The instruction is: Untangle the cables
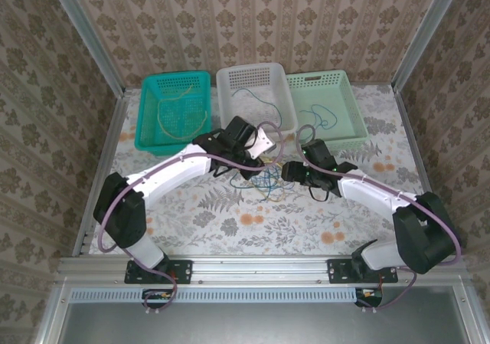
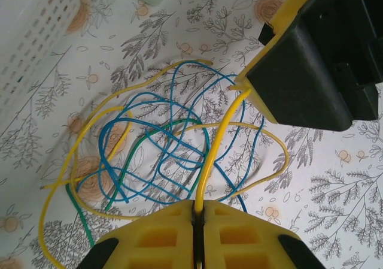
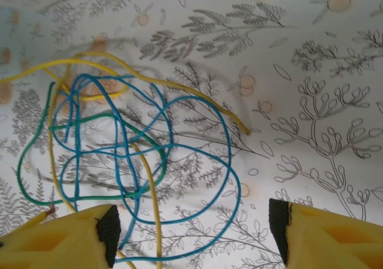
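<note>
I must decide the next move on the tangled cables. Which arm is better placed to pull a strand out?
Left, probably. The left gripper has its jaws shut on a yellow cable that leads out of the tangle, so it can pull. The right gripper hangs open over it, holding nothing.

Smooth glossy cables [image 2: 213, 147], matt printed tablecloth [image 2: 335, 179]

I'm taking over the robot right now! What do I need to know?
Left gripper: shut on a yellow cable from the tangle.
Right gripper: open above the tangle, holding nothing.
Tangle: yellow, blue and green cables knotted on the table, in front of the baskets.
Done: cables lie in the teal basket, white basket and green basket.
Left: pull the yellow free, then sort the rest.
</note>
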Controlling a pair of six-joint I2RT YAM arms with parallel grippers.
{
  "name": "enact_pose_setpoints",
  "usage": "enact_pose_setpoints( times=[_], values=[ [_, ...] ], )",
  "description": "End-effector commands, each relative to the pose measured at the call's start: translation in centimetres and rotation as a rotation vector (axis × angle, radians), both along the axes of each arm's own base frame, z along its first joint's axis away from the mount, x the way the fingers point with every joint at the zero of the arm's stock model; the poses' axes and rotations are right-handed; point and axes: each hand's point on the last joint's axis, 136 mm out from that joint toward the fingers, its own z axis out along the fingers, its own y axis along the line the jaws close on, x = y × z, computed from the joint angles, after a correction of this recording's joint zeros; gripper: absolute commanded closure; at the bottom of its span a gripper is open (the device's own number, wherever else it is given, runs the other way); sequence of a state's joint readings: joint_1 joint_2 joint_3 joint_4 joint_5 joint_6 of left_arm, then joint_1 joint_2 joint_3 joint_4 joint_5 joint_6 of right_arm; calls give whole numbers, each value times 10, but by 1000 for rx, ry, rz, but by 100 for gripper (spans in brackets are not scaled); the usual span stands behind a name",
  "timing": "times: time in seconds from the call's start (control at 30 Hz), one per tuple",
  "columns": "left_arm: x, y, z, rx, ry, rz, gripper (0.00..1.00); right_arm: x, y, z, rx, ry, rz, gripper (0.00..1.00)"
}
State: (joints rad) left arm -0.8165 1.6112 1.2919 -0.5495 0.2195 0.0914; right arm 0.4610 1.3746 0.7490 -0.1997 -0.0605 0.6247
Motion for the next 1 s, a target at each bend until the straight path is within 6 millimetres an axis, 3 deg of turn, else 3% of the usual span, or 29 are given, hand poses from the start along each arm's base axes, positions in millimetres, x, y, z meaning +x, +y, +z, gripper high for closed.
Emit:
enact_pose_setpoints(
  times=[0.0,0.1,0.23,0.63,0.97],
  values=[
    [9,16,31,-41,-57,94,90,10,6,21,35,-80,6,30],
    [16,20,61,-116,-106,132,91,9,4,23,47,-91,-13,32],
    [21,22,93,-203,-145,172,92,6,3,12,49,-48,-43,34],
    [16,38,148,-485,-208,304,93,2,26,-14,53,50,-12,35],
    [8,73,211,-674,-355,388,95,3,33,-13,53,40,-2,35]
  ],
)
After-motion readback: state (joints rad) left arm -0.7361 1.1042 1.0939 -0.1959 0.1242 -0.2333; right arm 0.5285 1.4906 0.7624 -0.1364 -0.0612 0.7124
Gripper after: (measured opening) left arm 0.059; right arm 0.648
